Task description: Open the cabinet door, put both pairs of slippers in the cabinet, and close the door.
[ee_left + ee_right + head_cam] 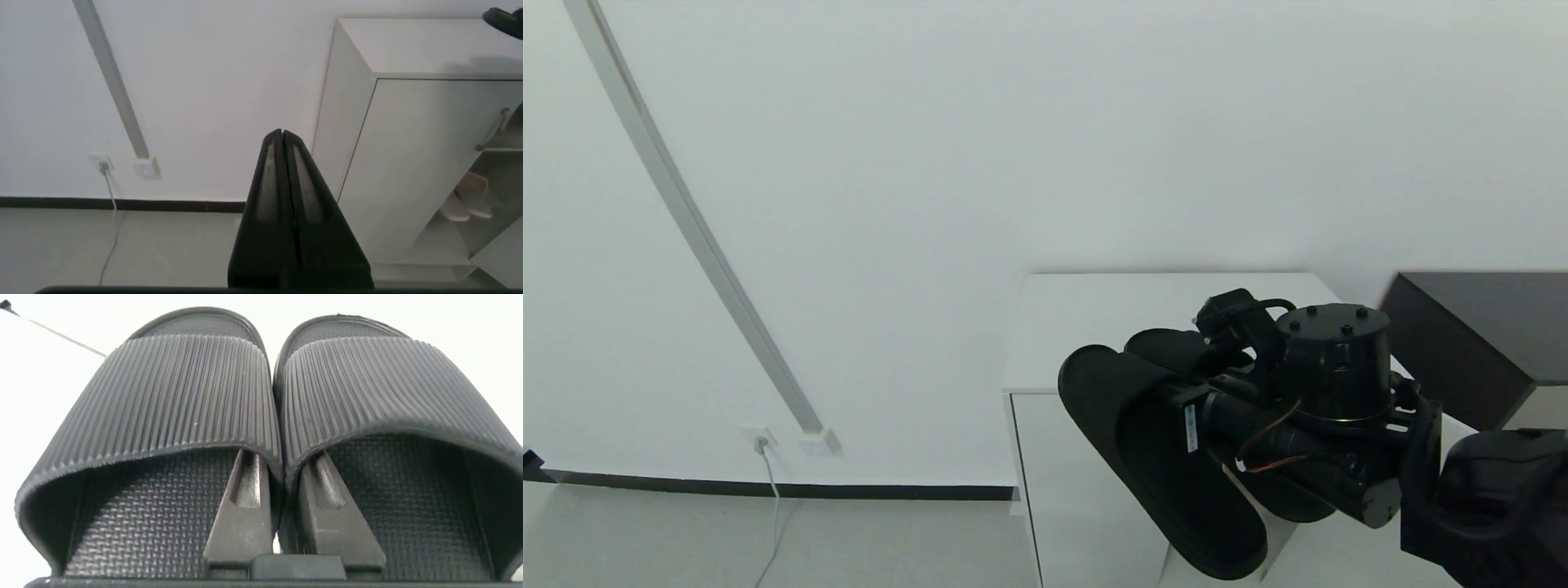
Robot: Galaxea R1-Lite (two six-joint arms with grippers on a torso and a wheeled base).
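The cabinet [1143,327] stands against the wall, and its door [417,147] appears open. The black slippers [1160,457] hang tilted in front of it, held by the right gripper [282,514]. Its jaws pinch the pair's adjoining sides, one inside each slipper.

Risk: this narrow pinch may let the slippers twist or slide loose, and their low ends may catch the door on entry.

The left gripper [282,143] is empty, its jaws pressed together.

The left wrist view shows the cabinet interior with a pale pair [467,200]. In the head view, the black slippers cover that area.
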